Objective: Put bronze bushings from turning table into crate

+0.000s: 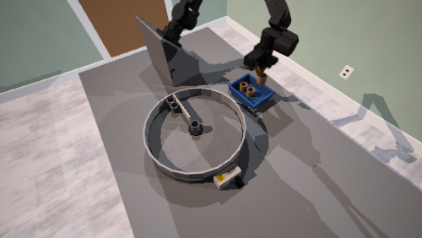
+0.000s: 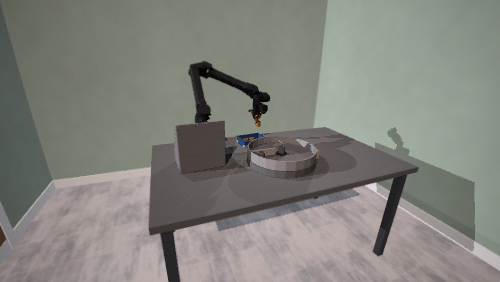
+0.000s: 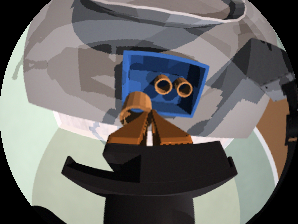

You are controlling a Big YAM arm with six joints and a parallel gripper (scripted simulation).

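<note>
My gripper (image 1: pixel 262 76) (image 2: pixel 257 119) (image 3: pixel 143 119) is shut on a bronze bushing (image 1: pixel 262 78) (image 3: pixel 136 106) and holds it in the air above the far edge of the blue crate (image 1: pixel 236 89) (image 2: pixel 242 138) (image 3: pixel 136 70). Two bronze bushings (image 1: pixel 243 86) (image 1: pixel 251 91) (image 3: pixel 162 84) (image 3: pixel 184 88) stand in the crate. The round turning table (image 1: pixel 170 166) (image 2: pixel 280 159) (image 3: pixel 100 12) holds two dark steel bushings by the pale divider bar.
A grey upright panel (image 1: pixel 166 55) (image 2: pixel 200 146) stands behind the turning table, by the arm's base. A small white box with a yellow label (image 1: pixel 227 177) lies at the table ring's front edge. The grey tabletop (image 1: pixel 316 190) ends close behind the crate.
</note>
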